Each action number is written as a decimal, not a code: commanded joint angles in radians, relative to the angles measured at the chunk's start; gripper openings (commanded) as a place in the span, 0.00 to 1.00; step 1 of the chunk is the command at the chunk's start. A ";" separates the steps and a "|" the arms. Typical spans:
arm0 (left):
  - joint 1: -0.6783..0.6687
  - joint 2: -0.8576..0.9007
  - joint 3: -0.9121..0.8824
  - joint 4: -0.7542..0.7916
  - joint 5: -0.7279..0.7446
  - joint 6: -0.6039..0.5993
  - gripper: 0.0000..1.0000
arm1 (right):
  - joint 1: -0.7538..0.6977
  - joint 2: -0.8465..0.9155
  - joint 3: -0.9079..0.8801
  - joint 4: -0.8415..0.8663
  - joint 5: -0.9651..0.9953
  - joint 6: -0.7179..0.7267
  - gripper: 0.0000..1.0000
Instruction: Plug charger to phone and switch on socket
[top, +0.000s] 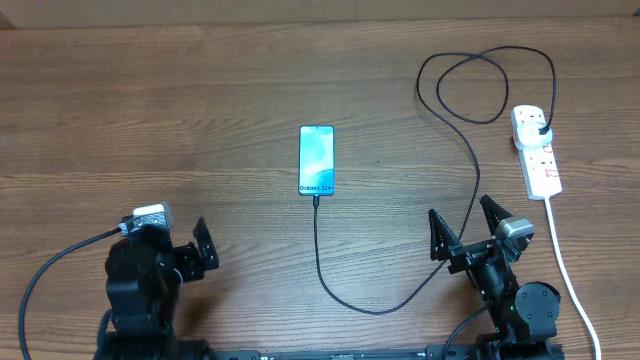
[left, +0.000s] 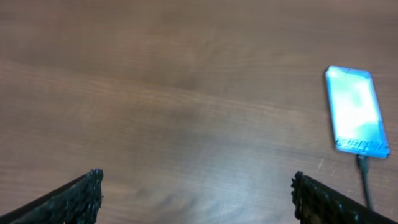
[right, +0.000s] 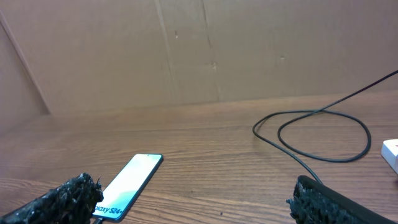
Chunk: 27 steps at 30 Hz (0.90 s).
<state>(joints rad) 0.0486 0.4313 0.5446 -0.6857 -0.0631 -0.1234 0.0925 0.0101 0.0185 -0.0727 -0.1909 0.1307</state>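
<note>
Right now both of my hands sit at the near edge of the bench (top: 150, 120), and neither one holds anything. My left hand (left: 196, 182) is spread wide, with bare wood showing between its two dark fingers (left: 78, 198). My right hand (top: 460, 210) is spread wide too.

The phone (top: 316, 160) lies flat near the middle of the bench, screen up and lit pale blue, its lettered end towards me. It is well apart from both hands, off to the right of my left hand and to the left of my right hand.

The charger (top: 340, 290) is joined to the phone: its connector tip (top: 316, 200) sits at the phone's near edge. From there the thin black cable drops towards me, curves right, climbs past my right hand and loops near the far edge. Its white plug (top: 541, 128) sits in the far end of the socket (top: 537, 152). From overhead the cable crosses the gap between my right fingers (top: 436, 232); I cannot tell whether it touches them.

The socket lies at the right of the bench, beyond my right hand, its thick white cord (top: 565, 260) trailing towards me. I cannot tell how its red switches (top: 547, 151) are set.
</note>
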 joint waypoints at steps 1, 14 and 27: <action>0.010 -0.078 -0.100 0.105 0.076 0.045 1.00 | 0.005 -0.007 -0.011 0.003 0.011 0.003 1.00; 0.010 -0.331 -0.360 0.485 0.161 0.164 1.00 | 0.005 -0.007 -0.011 0.003 0.011 0.003 1.00; 0.011 -0.428 -0.540 0.798 0.157 0.071 1.00 | 0.005 -0.007 -0.011 0.004 0.011 0.003 1.00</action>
<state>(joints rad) 0.0486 0.0151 0.0299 0.1062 0.0868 -0.0280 0.0925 0.0101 0.0185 -0.0727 -0.1909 0.1303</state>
